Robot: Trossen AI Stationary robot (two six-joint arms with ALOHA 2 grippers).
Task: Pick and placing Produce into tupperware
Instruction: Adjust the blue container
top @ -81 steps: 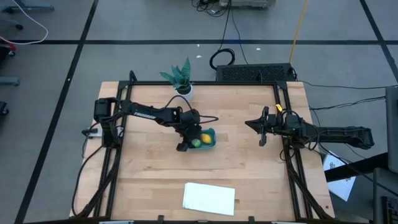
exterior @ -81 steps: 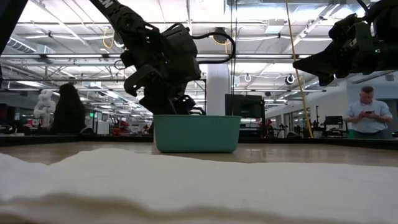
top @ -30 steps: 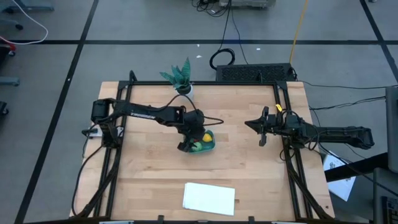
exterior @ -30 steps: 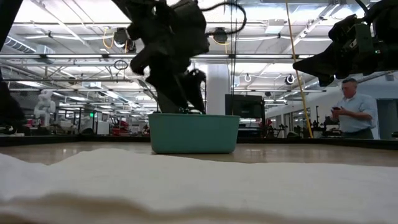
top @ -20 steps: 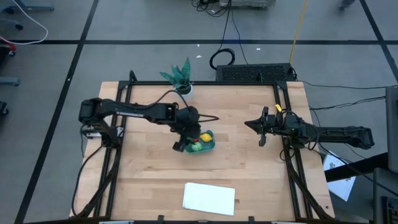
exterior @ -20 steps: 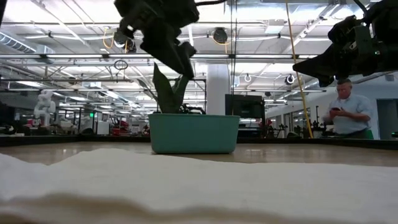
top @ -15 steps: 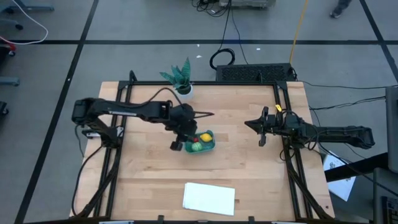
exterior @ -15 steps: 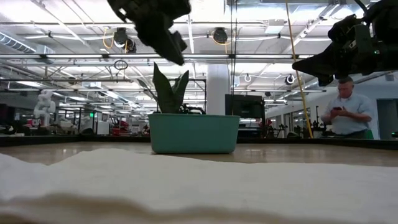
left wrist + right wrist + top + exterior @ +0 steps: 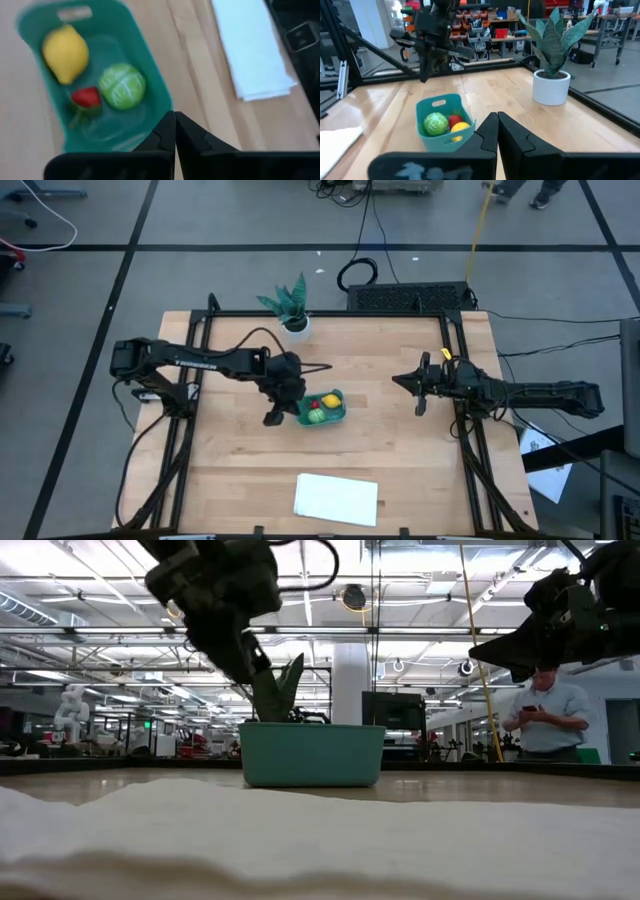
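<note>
Pincer of the left arm (image 9: 272, 418), fingers together and holding nothing, hangs just left of the teal tub (image 9: 336, 412), which holds strawberry (image 9: 313, 403), green ball (image 9: 316, 416) and lemon (image 9: 329, 401). Far right, the right pincer (image 9: 400, 379) is closed too.

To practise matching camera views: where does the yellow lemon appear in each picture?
High view: lemon at the teal container's far right end.
Low view: not visible, hidden behind the container wall.
Left wrist view: lemon, upper left.
Right wrist view: lemon, lower centre.
Shared landmark: the teal container.
</note>
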